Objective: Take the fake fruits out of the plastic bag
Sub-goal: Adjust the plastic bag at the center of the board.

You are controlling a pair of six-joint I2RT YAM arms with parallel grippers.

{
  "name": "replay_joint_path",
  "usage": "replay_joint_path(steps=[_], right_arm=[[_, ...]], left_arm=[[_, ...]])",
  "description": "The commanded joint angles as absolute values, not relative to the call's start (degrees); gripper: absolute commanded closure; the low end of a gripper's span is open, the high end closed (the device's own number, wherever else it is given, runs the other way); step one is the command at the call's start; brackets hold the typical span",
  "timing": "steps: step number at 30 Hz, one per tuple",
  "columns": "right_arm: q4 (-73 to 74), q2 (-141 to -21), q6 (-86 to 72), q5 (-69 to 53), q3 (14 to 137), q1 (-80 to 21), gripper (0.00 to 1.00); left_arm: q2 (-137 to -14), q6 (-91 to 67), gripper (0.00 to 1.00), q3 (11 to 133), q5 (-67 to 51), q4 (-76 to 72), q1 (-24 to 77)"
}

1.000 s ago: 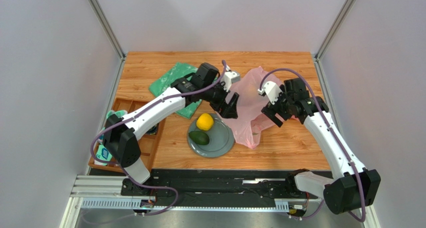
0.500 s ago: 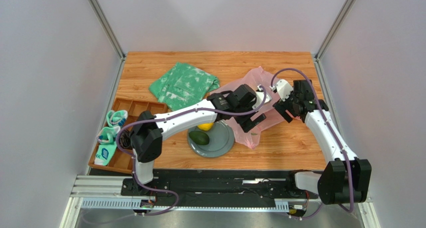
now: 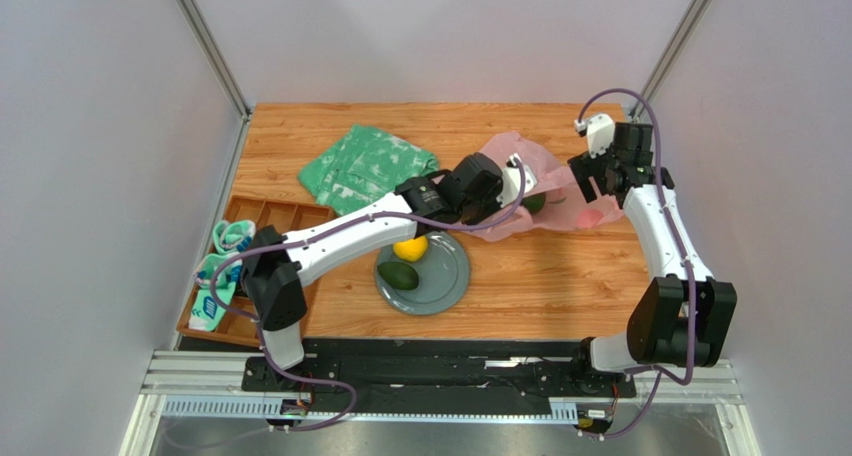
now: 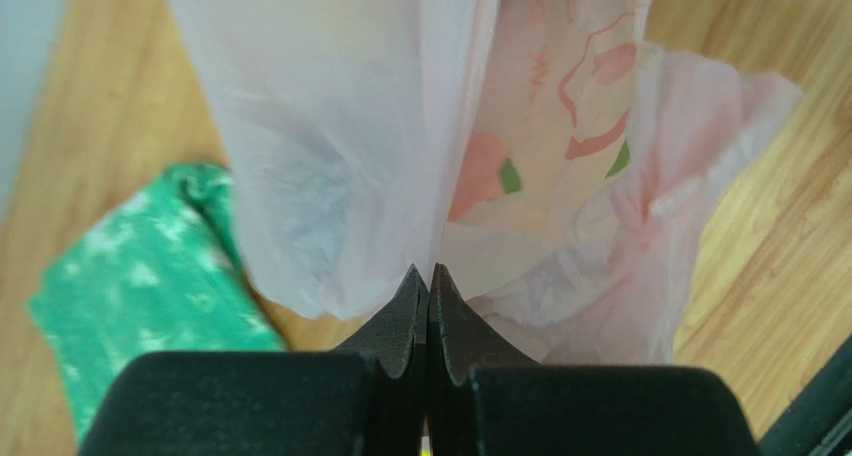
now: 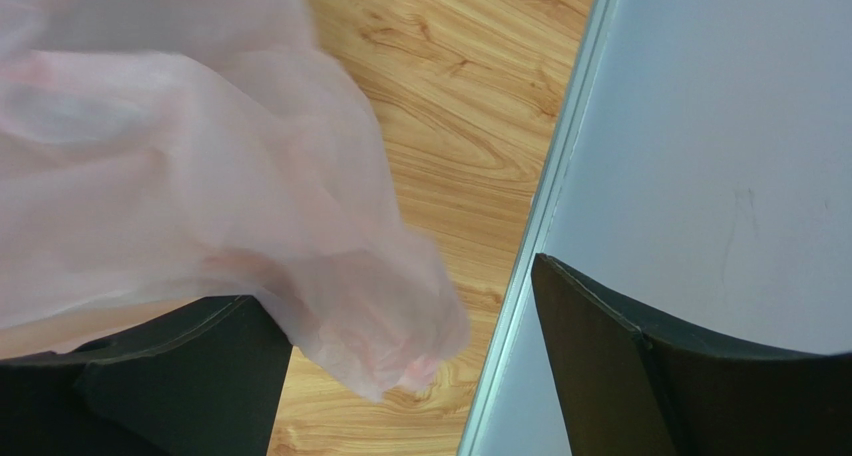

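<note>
Whereas a second ago it lay slack on the wooden table, the thin translucent pink plastic bag now hangs stretched beyond the round grey plate. That plate holds a round yellow-orange citrus and a dark green avocado-like fruit; another green fruit newly shows at the bag, so emptying seems under way. The left gripper, swung past the plate, pinches the bag's film; the right gripper, farther off, gapes wide. The bag's red print is unreadable.
</note>
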State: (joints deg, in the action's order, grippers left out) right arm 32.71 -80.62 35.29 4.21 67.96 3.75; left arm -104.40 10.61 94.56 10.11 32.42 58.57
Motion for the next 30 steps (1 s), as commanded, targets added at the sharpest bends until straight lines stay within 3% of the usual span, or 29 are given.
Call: replay_joint_path(steps=[1,6,12,18,30], right_arm=[[30.2,-78.9,26.4,2.5,73.0,6.0,0.11],[32.5,-71.2,24.8,-3.9,72.9,6.0,0.12],[37.4,-64.3,23.7,-20.9,66.3,4.9,0.14],[40.4,-63.5,23.1,-25.3,65.8,3.3,0.18],[44.8,-70.5,20.9,-36.9,73.0,2.7,0.44]], left_arm=[[-95.5,18.4,1.00,102.1,12.9,28.2,56.8],[-93.4,22.9,1.00,104.6,10.0,28.8,56.8],[-93.4,20.7,1.00,97.1,4.9,31.9,56.8],[-92.6,20.7,1.00,93.2,3.0,32.9,56.4],[-91.8,19.1,1.00,92.0,-4.0,36.2,55.7]])
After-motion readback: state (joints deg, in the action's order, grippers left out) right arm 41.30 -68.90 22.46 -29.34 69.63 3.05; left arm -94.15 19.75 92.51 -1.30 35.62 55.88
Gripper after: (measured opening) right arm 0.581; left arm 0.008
